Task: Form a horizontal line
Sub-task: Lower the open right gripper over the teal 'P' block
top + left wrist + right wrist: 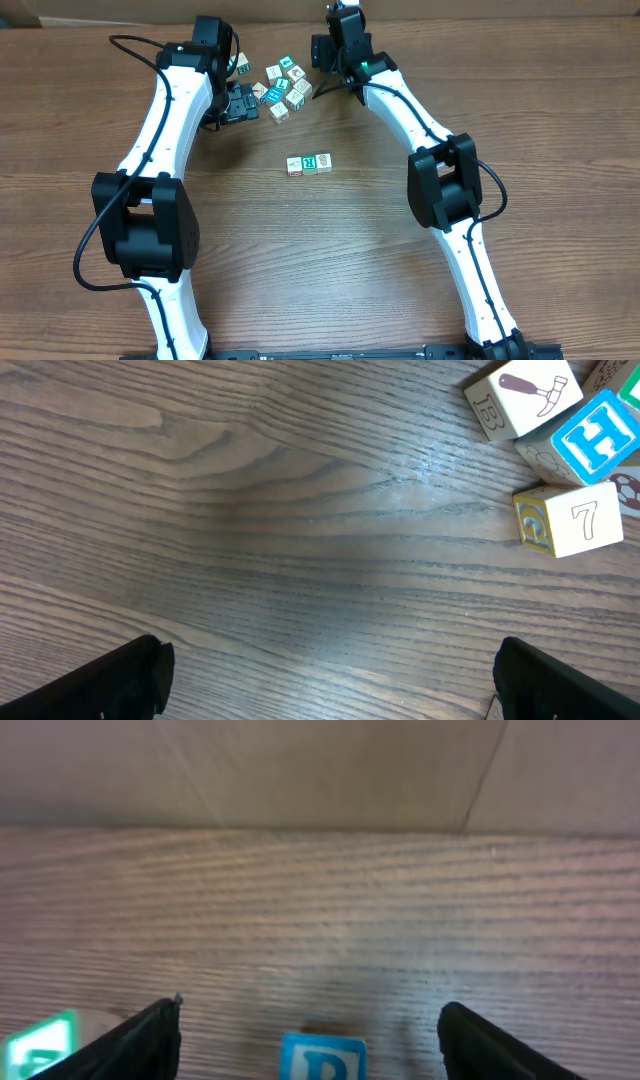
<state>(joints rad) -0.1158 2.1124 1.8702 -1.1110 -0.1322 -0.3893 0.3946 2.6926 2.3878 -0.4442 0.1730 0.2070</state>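
Three blocks stand side by side mid-table: one with a red face (295, 166), one with a green R (317, 162) and one with a brown picture. A cluster of several blocks (281, 85) lies at the back. My left gripper (240, 103) (330, 680) is open and empty, low over bare table just left of the cluster. Its view shows a hammer block (520, 395), a blue H block (600, 440) and a 7 block (572, 520) at the upper right. My right gripper (320, 86) (310, 1010) is open at the cluster's right side, with a blue block (322, 1060) between its fingers, not gripped.
A green-faced block (40, 1042) shows at the lower left of the right wrist view. The table's far edge and a beige wall (320, 770) lie close behind the cluster. A black cable (135, 45) loops beside the left arm.
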